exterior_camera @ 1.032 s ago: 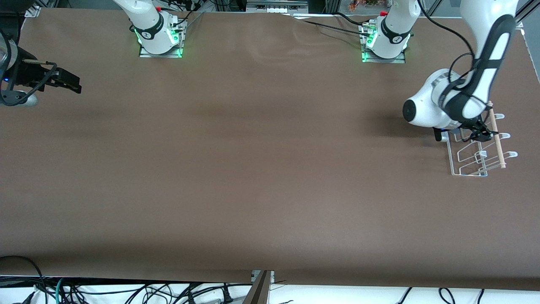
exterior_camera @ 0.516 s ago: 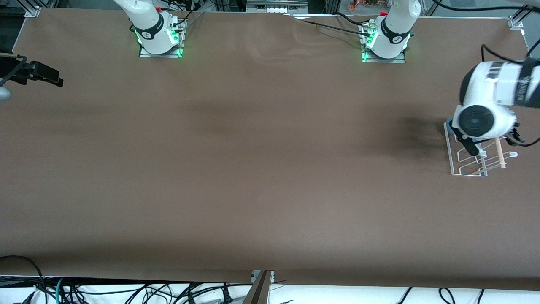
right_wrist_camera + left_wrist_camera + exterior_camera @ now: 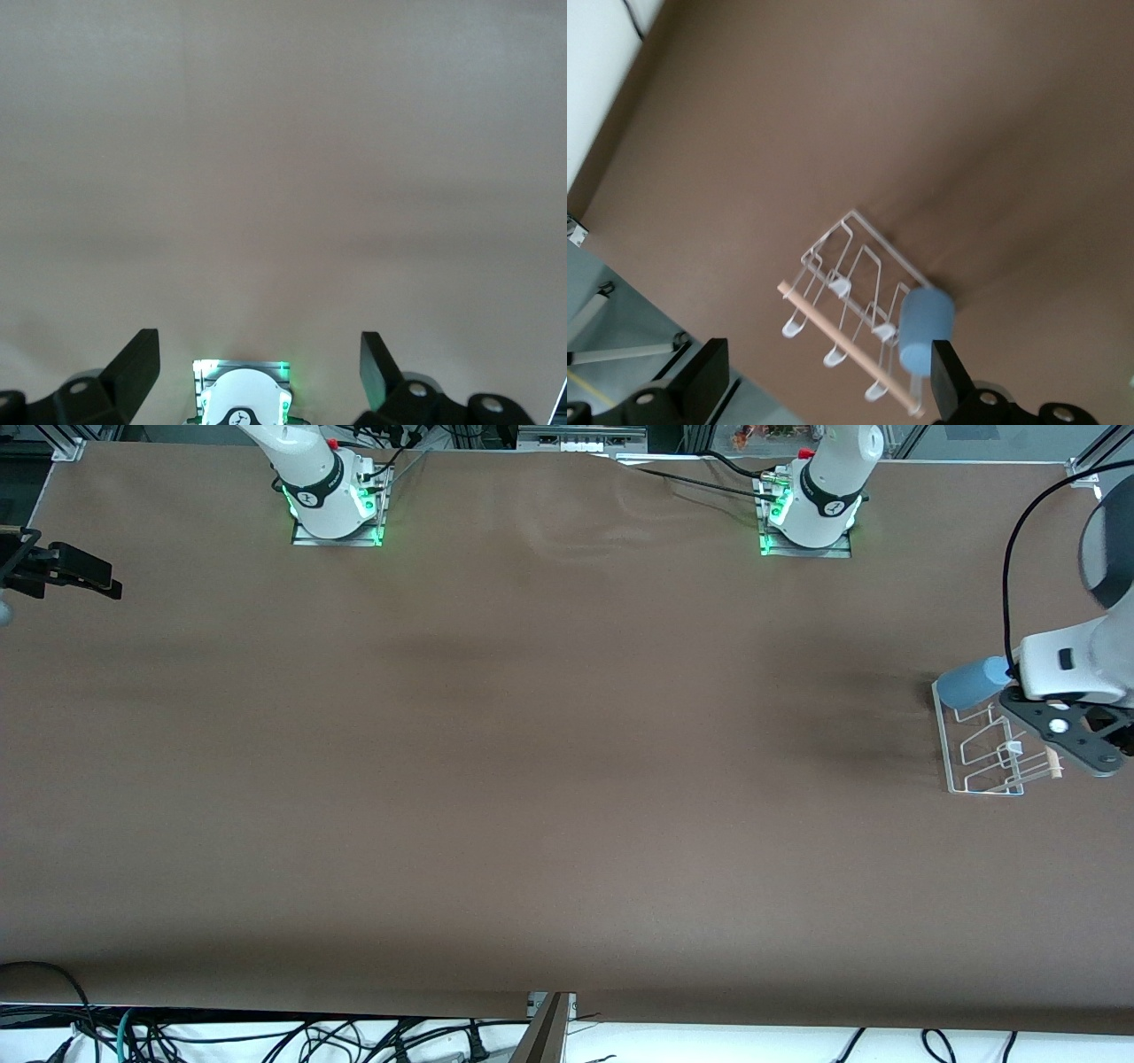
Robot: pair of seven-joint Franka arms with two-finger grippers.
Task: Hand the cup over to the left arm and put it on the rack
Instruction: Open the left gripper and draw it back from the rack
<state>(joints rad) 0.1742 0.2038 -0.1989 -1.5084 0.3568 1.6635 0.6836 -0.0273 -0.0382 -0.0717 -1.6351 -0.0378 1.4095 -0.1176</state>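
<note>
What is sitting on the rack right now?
The light-blue cup sits on the white wire rack, at its end farther from the front camera, beside the wooden dowel. The other hooks look bare. The left arm covers part of the rack.

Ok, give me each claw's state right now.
Left claw: open, empty, above the rack and cup.
Right claw: open, empty, over the table's end.
</note>
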